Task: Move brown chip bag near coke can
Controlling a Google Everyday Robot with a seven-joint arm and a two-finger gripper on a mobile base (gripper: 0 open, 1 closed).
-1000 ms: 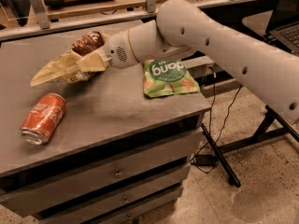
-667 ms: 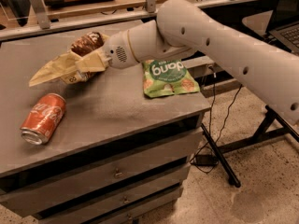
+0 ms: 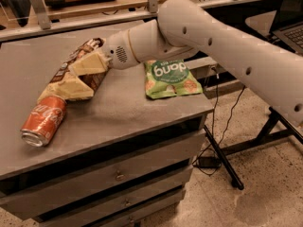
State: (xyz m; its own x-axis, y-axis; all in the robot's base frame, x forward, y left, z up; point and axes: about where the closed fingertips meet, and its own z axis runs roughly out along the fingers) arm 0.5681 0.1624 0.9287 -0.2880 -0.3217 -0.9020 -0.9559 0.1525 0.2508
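The brown chip bag (image 3: 90, 47) lies slanted on the grey table (image 3: 118, 108), its upper end at the back. Its lower end touches the top of the coke can (image 3: 43, 120). The can is red-orange, lies on its side at the table's front left, and its silver end faces front. My gripper (image 3: 71, 78) sits on the white arm (image 3: 199, 27) that reaches in from the right. Its pale tan fingers (image 3: 87, 63) are opening over the middle of the bag and cover much of it.
A green "dang" bag (image 3: 169, 77) lies flat at the table's right edge, just under the arm. The table has drawers below its front edge. A metal rail and shelf run along the back. Cables and a stand leg are on the floor at the right.
The arm has moved the brown chip bag down and toward the front left. The bag's lower end now meets the coke can. The can and green bag have not moved.
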